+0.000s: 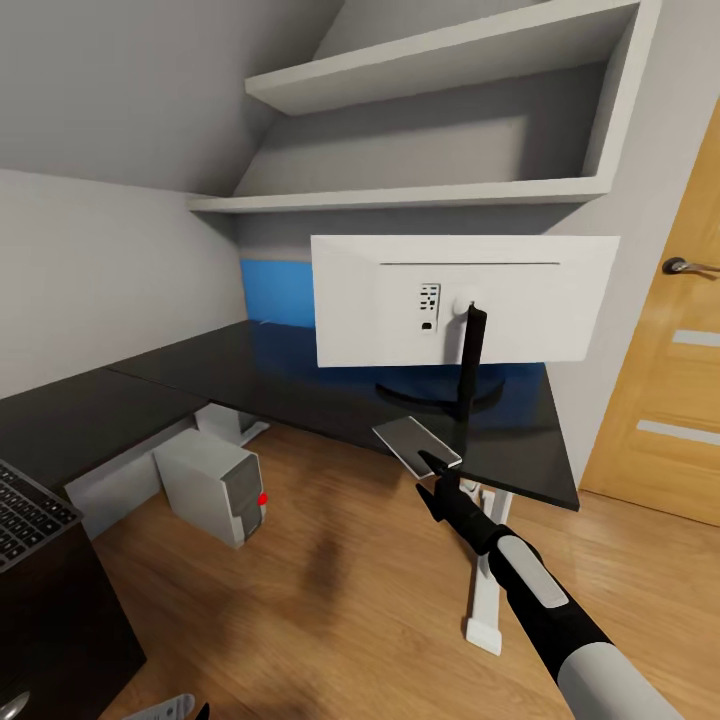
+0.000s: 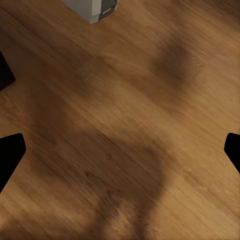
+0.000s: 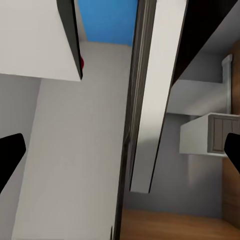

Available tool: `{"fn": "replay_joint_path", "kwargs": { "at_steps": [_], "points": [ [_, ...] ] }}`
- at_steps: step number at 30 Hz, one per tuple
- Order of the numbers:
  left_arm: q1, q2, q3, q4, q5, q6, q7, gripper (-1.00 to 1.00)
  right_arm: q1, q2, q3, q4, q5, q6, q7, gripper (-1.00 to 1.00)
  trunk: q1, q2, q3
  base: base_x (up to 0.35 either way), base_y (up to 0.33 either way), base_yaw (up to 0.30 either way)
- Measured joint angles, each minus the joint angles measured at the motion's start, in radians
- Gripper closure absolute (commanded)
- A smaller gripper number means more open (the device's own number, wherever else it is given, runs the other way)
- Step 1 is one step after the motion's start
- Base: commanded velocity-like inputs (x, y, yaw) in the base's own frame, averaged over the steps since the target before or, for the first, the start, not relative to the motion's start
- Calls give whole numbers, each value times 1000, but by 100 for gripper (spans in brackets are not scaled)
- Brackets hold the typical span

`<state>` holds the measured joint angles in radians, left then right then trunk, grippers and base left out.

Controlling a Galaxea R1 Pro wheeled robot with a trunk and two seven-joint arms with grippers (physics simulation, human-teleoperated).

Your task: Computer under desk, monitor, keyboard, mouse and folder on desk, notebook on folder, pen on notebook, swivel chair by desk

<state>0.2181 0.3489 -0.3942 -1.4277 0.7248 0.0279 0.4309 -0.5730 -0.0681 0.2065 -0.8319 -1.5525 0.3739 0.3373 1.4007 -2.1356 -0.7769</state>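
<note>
The monitor (image 1: 465, 300) stands on the black desk (image 1: 250, 385) with its white back toward me, on a thin black stem and round foot. Its edge and red dot also appear in the right wrist view (image 3: 35, 45). The light-grey computer (image 1: 212, 487) sits on the floor under the desk (image 2: 95, 9) (image 3: 207, 135). The keyboard (image 1: 30, 515) lies on a dark cabinet at the near left. My right gripper (image 1: 440, 478) (image 3: 120, 150) is open at the desk's front edge, its fingers on either side of a thin flat grey slab (image 1: 415, 442) (image 3: 150, 100). My left gripper (image 2: 120, 152) hangs open over bare floor.
White shelves (image 1: 440, 190) hang above the desk under the sloped wall. A bright-blue panel (image 1: 275, 290) stands behind the monitor. An oak door (image 1: 670, 400) is at the right. The desk's white leg (image 1: 485, 590) stands just left of my right forearm. The floor is wood plank (image 1: 330, 600).
</note>
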Motion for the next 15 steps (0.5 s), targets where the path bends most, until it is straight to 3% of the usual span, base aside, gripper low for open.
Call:
{"fn": "replay_joint_path", "kwargs": {
  "at_steps": [15],
  "points": [
    [0,0,-2,0,0,0,0,-100,0,0,2,0,3,-62,-2,-100,0,0,0,0,0,0]
  ]
}}
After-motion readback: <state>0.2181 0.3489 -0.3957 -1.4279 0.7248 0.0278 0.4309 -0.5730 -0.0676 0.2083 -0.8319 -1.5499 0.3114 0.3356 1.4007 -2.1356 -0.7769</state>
